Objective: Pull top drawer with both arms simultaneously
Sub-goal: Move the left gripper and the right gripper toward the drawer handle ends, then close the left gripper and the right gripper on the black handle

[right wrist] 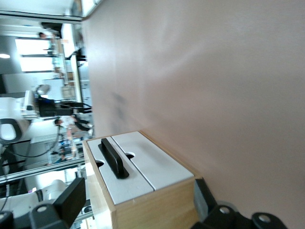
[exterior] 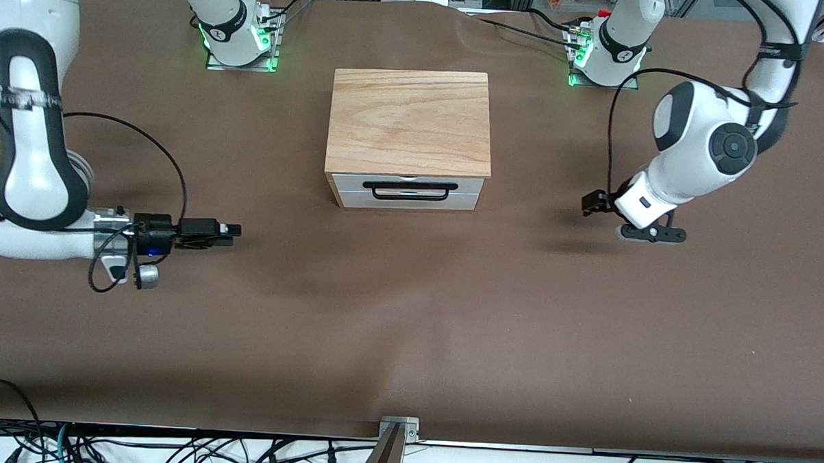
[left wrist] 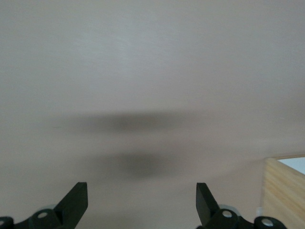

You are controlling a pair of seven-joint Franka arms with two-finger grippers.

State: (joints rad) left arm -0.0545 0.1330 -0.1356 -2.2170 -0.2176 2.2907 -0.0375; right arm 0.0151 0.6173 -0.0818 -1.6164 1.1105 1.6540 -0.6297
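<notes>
White top drawer (exterior: 410, 184) with black handle (exterior: 409, 191), light wood-grain box top (exterior: 409, 120), brown table (exterior: 408, 327)

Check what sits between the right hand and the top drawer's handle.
Nothing: the front view shows only bare brown table cover between the open right hand and the handle on the top drawer.

Wide table with brown matte cover (exterior: 408, 327). Wooden box with light wood-grain top slab (exterior: 409, 122) sits on it mid-table, between two arm bases.
</notes>
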